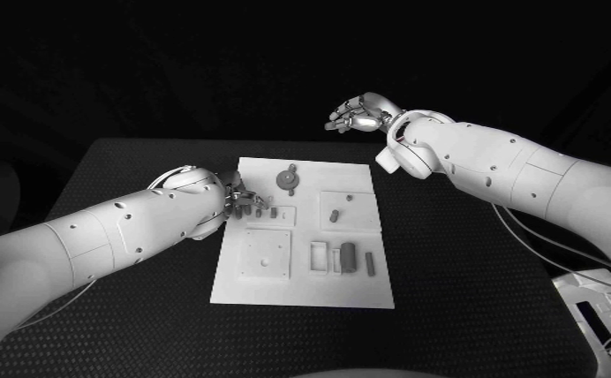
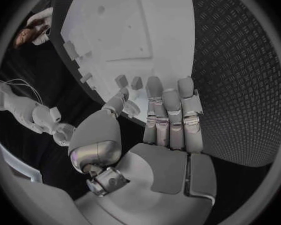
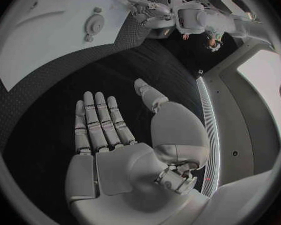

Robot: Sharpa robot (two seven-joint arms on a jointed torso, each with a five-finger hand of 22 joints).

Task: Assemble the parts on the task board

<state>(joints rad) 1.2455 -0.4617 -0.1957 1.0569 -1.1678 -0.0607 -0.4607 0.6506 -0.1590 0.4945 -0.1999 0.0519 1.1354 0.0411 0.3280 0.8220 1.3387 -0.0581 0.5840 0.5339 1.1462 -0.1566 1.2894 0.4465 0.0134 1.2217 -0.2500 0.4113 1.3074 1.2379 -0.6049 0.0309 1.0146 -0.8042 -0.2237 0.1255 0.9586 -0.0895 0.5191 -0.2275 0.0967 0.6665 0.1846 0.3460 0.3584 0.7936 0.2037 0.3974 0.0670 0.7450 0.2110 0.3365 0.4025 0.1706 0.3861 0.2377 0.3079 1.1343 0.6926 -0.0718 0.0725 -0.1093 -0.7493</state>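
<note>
The white task board point(image 1: 305, 290) lies in the middle of the black table. Grey parts sit on it: a round piece point(image 1: 290, 180) at the far end, a small peg point(image 1: 334, 215), and upright blocks point(image 1: 346, 257) near the front. My left hand point(image 1: 239, 201) rests at the board's left edge, fingers point(image 2: 172, 105) pointing down and mostly closed over the board point(image 2: 134, 30), thumb close to two small pieces point(image 2: 129, 81), holding nothing. My right hand point(image 1: 360, 116) hovers raised beyond the board's far edge, palm point(image 3: 115, 155) open and empty.
A square recessed plate point(image 1: 268, 254) sits at the board's front left. Bare black table point(image 1: 471, 272) surrounds the board. The right wrist view shows the board point(image 3: 47, 35) with the round piece point(image 3: 93, 22) and my left hand point(image 3: 150, 10) beyond it.
</note>
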